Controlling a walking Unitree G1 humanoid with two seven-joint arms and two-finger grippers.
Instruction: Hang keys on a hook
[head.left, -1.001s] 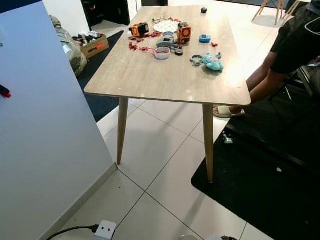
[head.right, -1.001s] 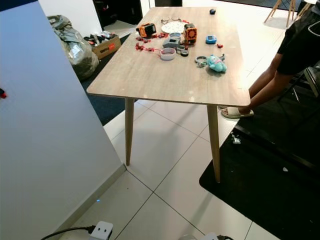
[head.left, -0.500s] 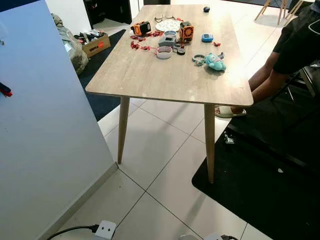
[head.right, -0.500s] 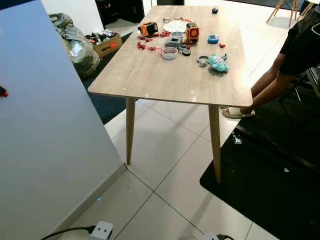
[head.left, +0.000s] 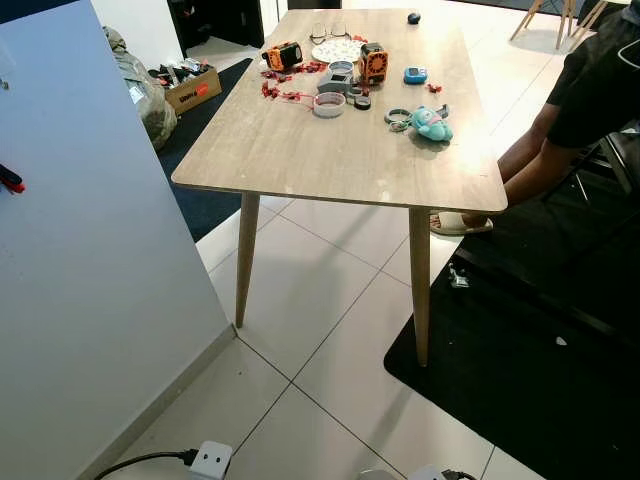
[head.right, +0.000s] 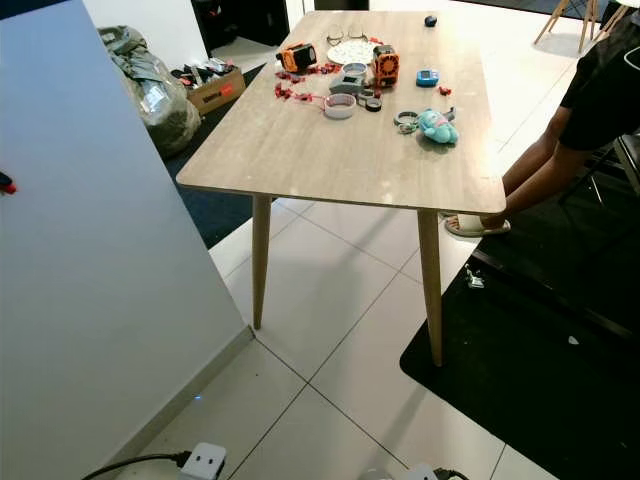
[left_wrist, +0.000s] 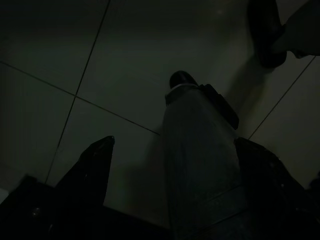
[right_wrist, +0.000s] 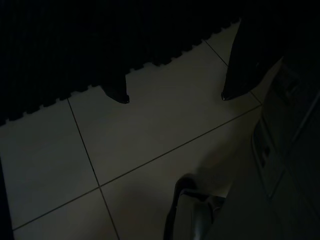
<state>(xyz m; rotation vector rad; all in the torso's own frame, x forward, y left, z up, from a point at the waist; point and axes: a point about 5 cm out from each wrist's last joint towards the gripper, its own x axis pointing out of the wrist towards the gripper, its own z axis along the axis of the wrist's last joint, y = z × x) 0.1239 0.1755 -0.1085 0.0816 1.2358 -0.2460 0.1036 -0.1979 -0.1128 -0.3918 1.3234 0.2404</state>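
On the table (head.left: 300, 150), keys (head.left: 397, 118) beside a teal plush (head.left: 428, 124)

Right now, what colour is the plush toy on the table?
Teal plush toy; right eye view shows it best.

A table (head.left: 300, 150) is standing mid-frame, clutter (head.left: 345, 75) lying at its upper end, a panel (head.left: 90, 300) filling the left.

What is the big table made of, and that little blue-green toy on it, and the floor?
The table looks like pale wood or a wood-look sheet: faint grain, matte top, tapered wooden legs. The little toy seems soft plush fabric, rounded and fuzzy, though it is too small to be sure. The floor looks like glossy white ceramic tile, with dark grout lines and a shine.
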